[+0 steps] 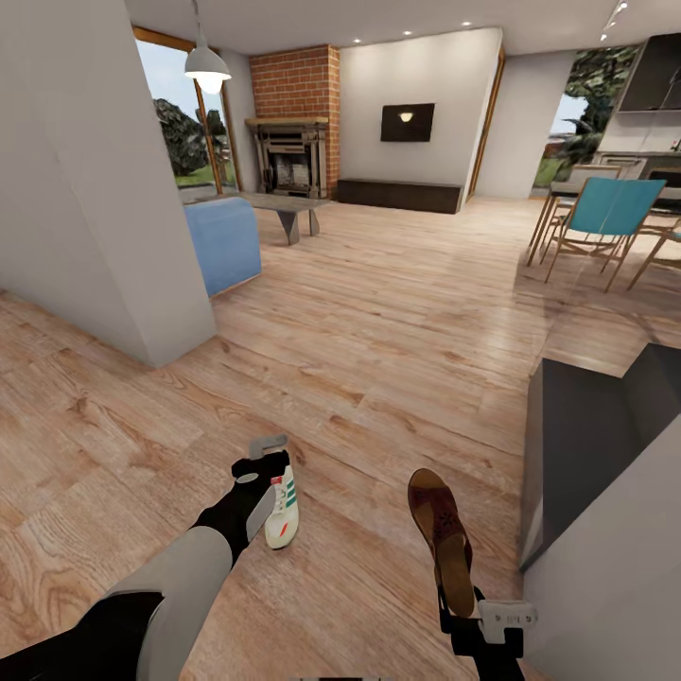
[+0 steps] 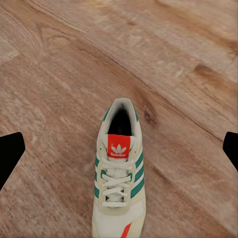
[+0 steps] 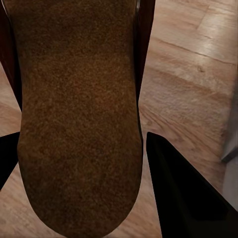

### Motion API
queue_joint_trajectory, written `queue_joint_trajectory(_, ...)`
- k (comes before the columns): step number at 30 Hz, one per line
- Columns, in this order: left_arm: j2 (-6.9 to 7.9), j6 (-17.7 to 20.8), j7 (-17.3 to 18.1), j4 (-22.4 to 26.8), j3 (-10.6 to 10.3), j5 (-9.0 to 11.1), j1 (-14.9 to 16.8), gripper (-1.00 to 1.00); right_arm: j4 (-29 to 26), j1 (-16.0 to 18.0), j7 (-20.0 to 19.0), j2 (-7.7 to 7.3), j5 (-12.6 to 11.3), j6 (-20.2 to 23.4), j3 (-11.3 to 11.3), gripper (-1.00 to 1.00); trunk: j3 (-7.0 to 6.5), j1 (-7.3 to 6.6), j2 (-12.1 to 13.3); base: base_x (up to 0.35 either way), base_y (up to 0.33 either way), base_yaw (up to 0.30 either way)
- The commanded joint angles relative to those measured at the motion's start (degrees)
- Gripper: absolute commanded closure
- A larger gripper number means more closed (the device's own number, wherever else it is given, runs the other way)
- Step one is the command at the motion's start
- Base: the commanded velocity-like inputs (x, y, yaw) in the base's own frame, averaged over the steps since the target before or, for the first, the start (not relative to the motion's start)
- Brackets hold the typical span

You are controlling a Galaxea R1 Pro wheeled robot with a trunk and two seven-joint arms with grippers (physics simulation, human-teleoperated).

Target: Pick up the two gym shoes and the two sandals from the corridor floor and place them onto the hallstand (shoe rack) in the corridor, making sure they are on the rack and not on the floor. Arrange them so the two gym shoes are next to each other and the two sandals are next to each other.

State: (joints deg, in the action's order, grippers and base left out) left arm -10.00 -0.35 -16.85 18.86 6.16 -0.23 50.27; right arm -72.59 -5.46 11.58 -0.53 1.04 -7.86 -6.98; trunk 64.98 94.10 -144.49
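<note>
1. Hovering over the corridor floor point(image 1: 378, 359), the left gripper point(image 1: 268, 452) sits at abt 7 o'clock in the head view, right above one gym shoe point(image 1: 282, 509).
2. Left wrist view: gym shoe point(image 2: 118, 183) lies flat on the planks, white w/ green side stripes + red-orange tongue patch. Dark fingertips point(image 2: 9, 154) stand far out on either side of it, not touching, so the left gripper is spread wide and holds nothing.
3. Right gripper point(image 1: 452, 605) at abt 5 o'clock in the head view, clamped on the heel end of one sandal point(image 1: 441, 534). The sandal is lifted clear of the floor, toe end pointing away from the robot toward 12 o'clock, dark perforated strap at the far end.
4. Right wrist view: tan-brown footbed of the sandal point(image 3: 74, 114) runs lengthwise between the fingers point(image 3: 183, 193), w/ the dark rim showing along its sides.
5. Grey unit point(image 1: 591, 454) w/ dark open compartment at 4 o'clock, just beside the held sandal; can't tell for sure it's the hallstand.
6. Farther off: blue sofa point(image 1: 223, 241) at 10 o'clock, brick fireplace point(image 1: 295, 123) at 11, teal chair point(image 1: 605, 213) at 2, grey wall corner point(image 1: 95, 180) at 9.
</note>
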Motion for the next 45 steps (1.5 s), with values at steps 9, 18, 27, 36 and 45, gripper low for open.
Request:
queue_joint_trajectory(9,0.0,-0.65,0.13,0.09,-0.01,0.02,0.0,-1.0,-0.01,0.01,0.46,0.0,-0.16,0.08,-0.04,1.0,0.75,0.0,0.0,0.0,0.0,0.0)
queue_joint_trajectory(18,0.0,-0.82,0.19,0.12,-0.01,-0.02,0.0,-1.0,-0.01,0.01,1.19,0.0,-0.16,0.11,-0.05,1.0,1.54,0.0,0.0,0.0,0.0,0.004)
queue_joint_trajectory(27,0.0,-1.49,0.25,0.11,-0.01,0.04,0.0,-1.0,0.04,0.01,1.32,0.02,-0.16,0.13,-0.05,1.0,2.34,0.0,0.0,0.0,0.0,0.048)
queue_joint_trajectory(36,0.0,-1.93,0.32,0.09,0.04,-0.02,0.0,-1.0,0.08,0.01,1.34,0.06,-0.17,0.19,-0.08,1.0,3.13,0.0,0.0,0.0,0.0,0.061)
queue_joint_trajectory(45,0.0,-2.69,0.32,0.01,-0.11,-0.08,-0.03,-1.0,0.08,0.04,1.34,0.09,-0.23,0.27,-0.1,1.0,3.93,0.0,0.0,0.0,0.0,0.063)
